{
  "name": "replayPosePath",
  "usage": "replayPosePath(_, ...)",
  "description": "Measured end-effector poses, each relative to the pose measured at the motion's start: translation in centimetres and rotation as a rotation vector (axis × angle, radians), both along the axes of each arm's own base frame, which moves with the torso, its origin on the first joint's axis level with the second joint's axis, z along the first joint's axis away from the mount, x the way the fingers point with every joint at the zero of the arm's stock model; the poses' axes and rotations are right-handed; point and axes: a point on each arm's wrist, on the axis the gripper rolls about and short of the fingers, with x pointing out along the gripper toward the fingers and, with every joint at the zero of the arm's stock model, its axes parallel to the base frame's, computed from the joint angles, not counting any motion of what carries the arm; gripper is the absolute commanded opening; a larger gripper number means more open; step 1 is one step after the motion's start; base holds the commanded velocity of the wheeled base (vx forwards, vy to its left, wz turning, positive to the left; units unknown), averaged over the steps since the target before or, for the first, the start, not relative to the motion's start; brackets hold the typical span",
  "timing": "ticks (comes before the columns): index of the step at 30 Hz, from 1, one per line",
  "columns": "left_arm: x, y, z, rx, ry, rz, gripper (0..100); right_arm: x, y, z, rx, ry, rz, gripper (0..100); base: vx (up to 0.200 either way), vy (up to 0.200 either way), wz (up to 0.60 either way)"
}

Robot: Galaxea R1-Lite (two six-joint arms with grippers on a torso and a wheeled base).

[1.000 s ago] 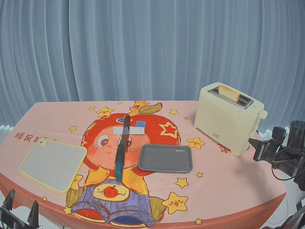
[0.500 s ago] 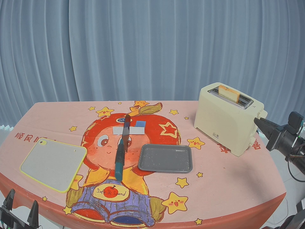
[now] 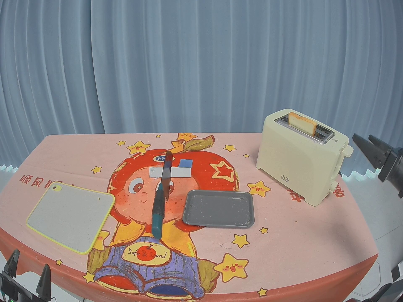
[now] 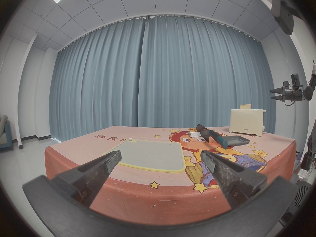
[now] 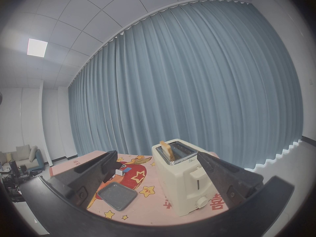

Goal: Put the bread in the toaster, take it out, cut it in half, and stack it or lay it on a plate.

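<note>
A toasted bread slice (image 3: 302, 123) stands upright in the near slot of the cream toaster (image 3: 300, 156) at the table's right rear. To the right of the toaster, about level with its top, my right gripper (image 3: 363, 138) hangs open and empty. In its wrist view the right gripper (image 5: 156, 157) faces the toaster (image 5: 184, 178) and the bread (image 5: 167, 150) from a short distance. My left gripper (image 3: 30, 261) is open and empty below the table's front left corner. Its wrist view looks past the left gripper (image 4: 160, 155) at the cutting board (image 4: 151, 150).
A grey rectangular plate (image 3: 218, 221) lies mid-table. A teal-handled knife (image 3: 161, 193) leans with its blade on a white and blue block (image 3: 178, 170). The yellow-rimmed cutting board (image 3: 69, 214) lies at the front left. The toaster's lever (image 3: 347, 151) sticks out toward my right gripper.
My right gripper has risen from low beside the toaster's front right corner to about the height of its top, drifting right. The bread, the knife and the left arm have not moved.
</note>
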Motion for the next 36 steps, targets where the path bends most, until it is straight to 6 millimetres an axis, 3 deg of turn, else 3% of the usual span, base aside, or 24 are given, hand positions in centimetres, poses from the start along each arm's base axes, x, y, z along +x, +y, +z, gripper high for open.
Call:
replayPosePath(7, 0.0, 0.0, 0.0, 0.000, 0.000, 0.000, 100, 0.2, -2.1, 2.1, -0.011, -0.043, -0.056, 100, 0.000, 0.000, 0.00)
replayPosePath(13, 0.0, 0.0, 0.0, 0.000, -0.001, 0.000, 100, 0.1, -2.6, 2.9, -0.072, -0.087, -0.086, 100, 0.000, 0.000, 0.00)
replayPosePath(27, 0.0, 0.0, 0.0, 0.000, -0.001, 0.000, 100, -0.4, -2.6, 2.9, -0.123, 0.102, -0.065, 100, 0.000, 0.000, 0.00)
replayPosePath(36, 0.0, 0.0, 0.0, 0.000, 0.000, 0.000, 100, -0.9, -2.5, 3.5, -0.152, 0.098, -0.055, 100, 0.000, 0.000, 0.00)
